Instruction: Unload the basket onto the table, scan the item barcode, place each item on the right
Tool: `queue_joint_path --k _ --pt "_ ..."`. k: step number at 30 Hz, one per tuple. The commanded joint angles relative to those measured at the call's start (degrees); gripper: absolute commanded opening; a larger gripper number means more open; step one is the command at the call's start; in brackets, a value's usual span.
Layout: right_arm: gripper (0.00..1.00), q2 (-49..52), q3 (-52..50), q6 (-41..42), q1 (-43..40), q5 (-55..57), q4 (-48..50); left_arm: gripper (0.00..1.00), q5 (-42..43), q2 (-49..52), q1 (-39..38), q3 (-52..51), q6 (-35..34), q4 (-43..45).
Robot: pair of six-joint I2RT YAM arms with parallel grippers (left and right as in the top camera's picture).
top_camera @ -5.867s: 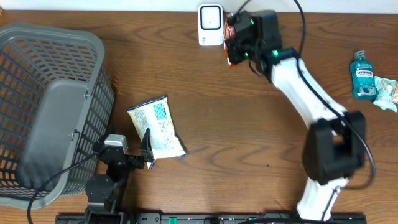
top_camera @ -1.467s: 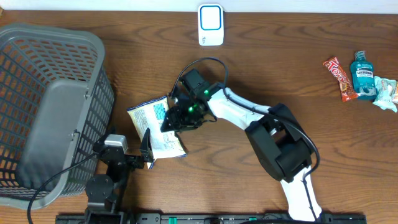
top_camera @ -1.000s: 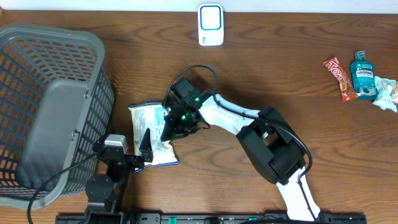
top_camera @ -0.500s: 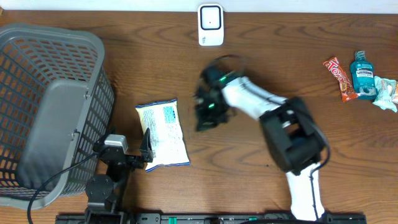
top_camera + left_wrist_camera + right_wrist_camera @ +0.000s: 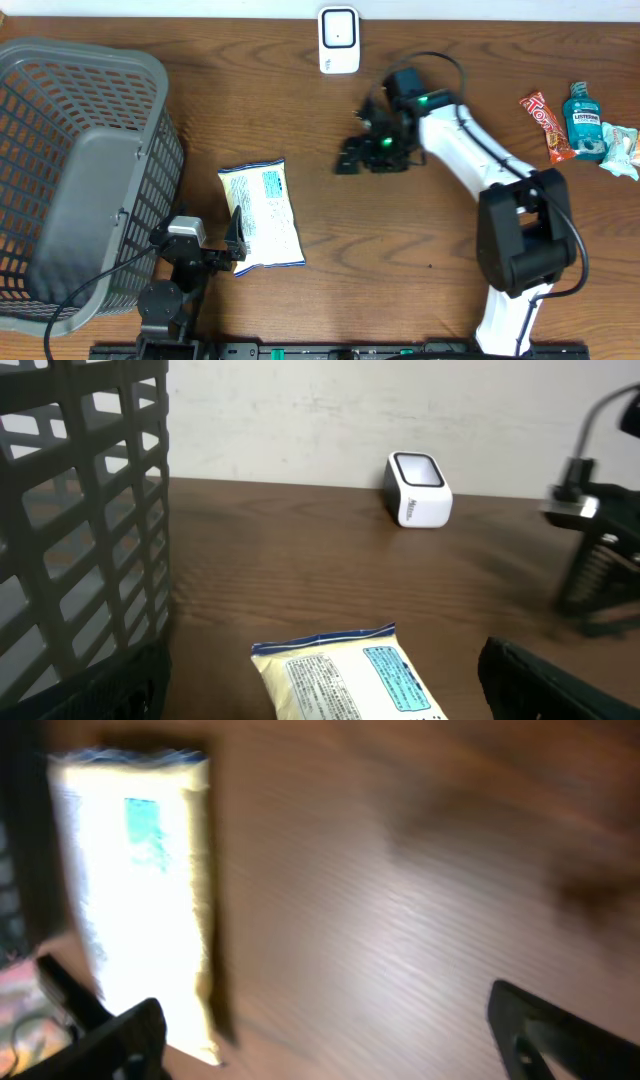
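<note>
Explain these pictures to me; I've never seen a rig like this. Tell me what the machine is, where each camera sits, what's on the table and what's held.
These are two robot arms at a wooden table, each ending in a two-finger gripper. One picture looks straight down. The other two come from cameras on the wrists, so the dark shapes in their bottom corners are the gripper's own fingers. On the table lie a snack bag, a grey basket at the left and a small white scanner at the far edge. At the right are a candy bar, a mouthwash bottle and a small packet. The left gripper sits open by the bag's edge. The right gripper is open over mid-table. Nothing is held.
</note>
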Motion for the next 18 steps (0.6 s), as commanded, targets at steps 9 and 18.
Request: queue_joint_path --k 9,18 --pt "0.99 10.5 -1.1 13.4 17.3 -3.5 17.2 0.98 0.1 -0.3 0.3 -1.5 -0.3 -1.0" --pt "0.27 17.1 -1.1 17.2 21.9 0.5 19.5 0.98 0.1 -0.3 0.3 -1.5 -0.3 -1.0"
